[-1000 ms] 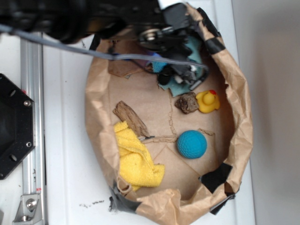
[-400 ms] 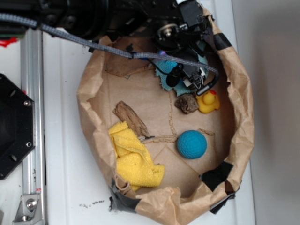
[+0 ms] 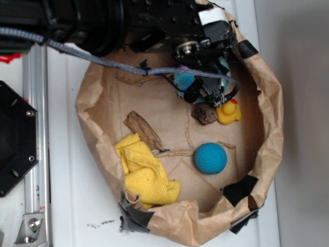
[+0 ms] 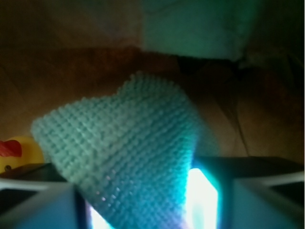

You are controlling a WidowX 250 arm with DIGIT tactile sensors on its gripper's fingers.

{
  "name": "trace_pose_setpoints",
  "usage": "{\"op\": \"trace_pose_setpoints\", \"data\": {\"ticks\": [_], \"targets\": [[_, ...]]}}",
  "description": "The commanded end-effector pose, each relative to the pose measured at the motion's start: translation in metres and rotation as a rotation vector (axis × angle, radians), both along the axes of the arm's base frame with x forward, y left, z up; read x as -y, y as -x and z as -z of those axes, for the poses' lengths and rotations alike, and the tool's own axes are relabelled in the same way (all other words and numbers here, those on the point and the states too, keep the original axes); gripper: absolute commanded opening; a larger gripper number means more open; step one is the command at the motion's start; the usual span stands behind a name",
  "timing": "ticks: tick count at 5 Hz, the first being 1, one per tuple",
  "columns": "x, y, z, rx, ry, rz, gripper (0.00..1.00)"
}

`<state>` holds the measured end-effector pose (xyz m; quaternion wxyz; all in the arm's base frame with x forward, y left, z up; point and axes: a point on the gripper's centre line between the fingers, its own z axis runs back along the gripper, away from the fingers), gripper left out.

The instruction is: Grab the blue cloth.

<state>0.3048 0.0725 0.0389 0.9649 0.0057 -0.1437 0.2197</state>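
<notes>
1. From my exterior feed, the arm covers the top of the brown paper bag (image 3: 267, 134), and the tool (image 3: 205, 92) sits low at the far end, just above the rubber duck (image 3: 229, 110)
2. The blue cloth (image 3: 184, 81) shows there only as a small teal patch under the black wrist hardware; most of it is hidden
3. My wrist feed fills with the blue cloth (image 4: 128, 157): a bunched fold rises from between the two tool fingers (image 4: 38, 205) at the bottom edge, so the tool is clamped on the cloth
4. More teal fabric lies blurred at the top of the wrist feed, and I cannot tell whether it is the same piece
5. The rubber duck (image 4: 14, 155) is cut off at the left edge there
6. A dark wood chunk (image 3: 204, 113) touches the duck's side; I cannot make out more of it
7. The yellow cloth (image 3: 144, 172), bark strip (image 3: 143, 129) and blue ball (image 3: 211, 157) lie well apart from the tool
8. The white bench (image 3: 72, 185) and metal rail (image 3: 37, 154) are partly cropped
</notes>
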Motion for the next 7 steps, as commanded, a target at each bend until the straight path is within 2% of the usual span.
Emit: {"op": "trace_pose_setpoints", "data": {"ticks": [1,2,3,4,5,6,7], "targets": [[0.004,-0.004,-0.031,0.048,0.051,0.106,0.00],[0.037,0.001,-0.058,0.058,0.177,0.296,0.00],[0.061,0.024,-0.089,0.002,0.089,0.379,0.00],[0.077,0.037,-0.115,-0.051,0.036,0.428,0.00],[0.082,0.038,-0.114,-0.142,0.015,0.442,0.00],[0.076,0.045,-0.105,-0.195,-0.051,0.390,0.00],[0.072,0.050,-0.098,-0.181,-0.013,0.478,0.00]]}}
